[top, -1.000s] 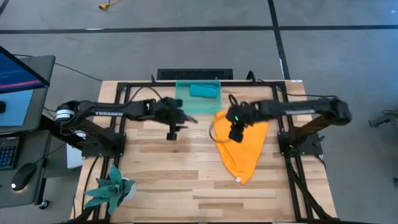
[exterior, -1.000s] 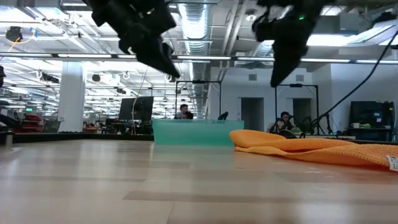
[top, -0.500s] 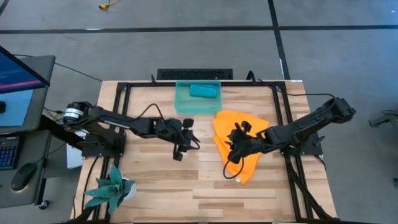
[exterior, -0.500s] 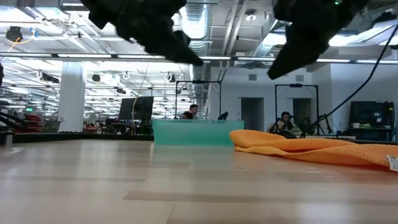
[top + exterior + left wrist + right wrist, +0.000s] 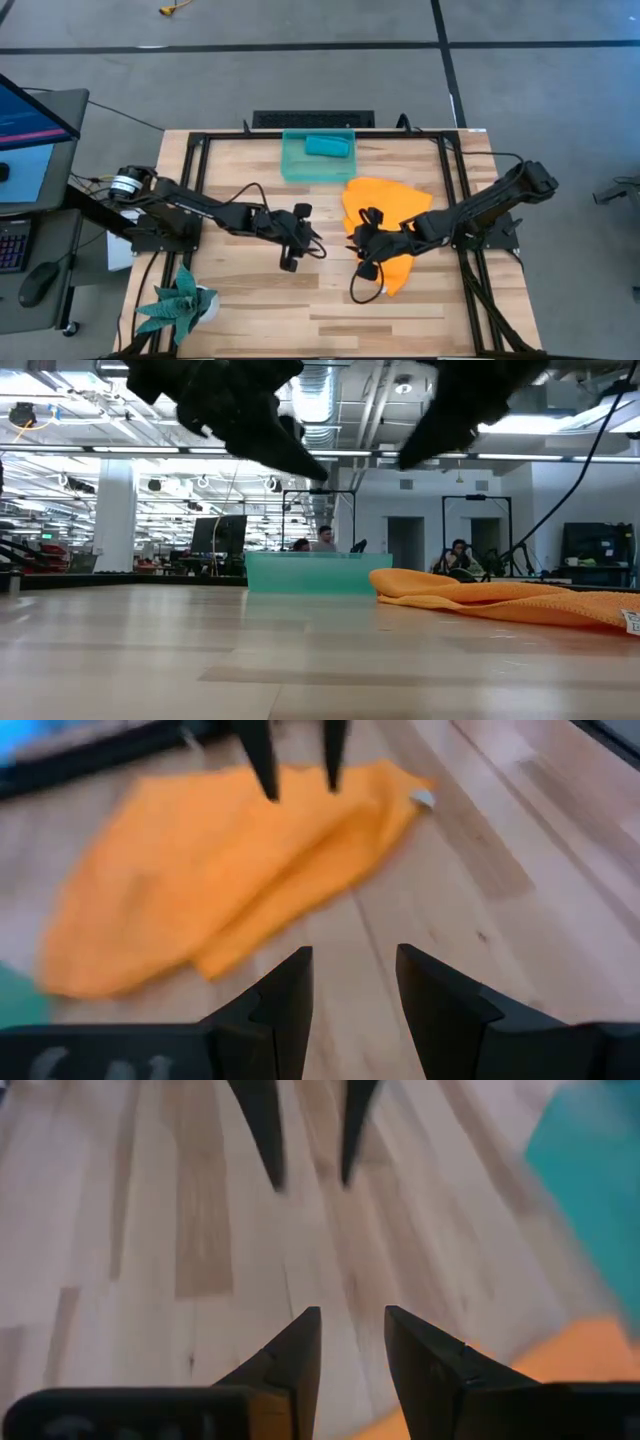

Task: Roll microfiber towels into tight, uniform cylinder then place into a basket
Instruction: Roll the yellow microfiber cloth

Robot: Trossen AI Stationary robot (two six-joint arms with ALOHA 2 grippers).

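Roughly half done, judging from above: the teal-blue towel already lies rolled in the basket at the table's far edge, while the orange towel lies loose and unrolled on the wood, so rolling and placing it remain. From the same height, the left gripper sits just beside the cloth's left edge and the right gripper over its near left edge, facing each other. At table level the orange towel lies in flat folds right of the basket, both arms clear above. The left wrist view shows the left gripper parted and empty, the orange towel ahead. The right wrist view shows the right gripper likewise apart, holding nothing.
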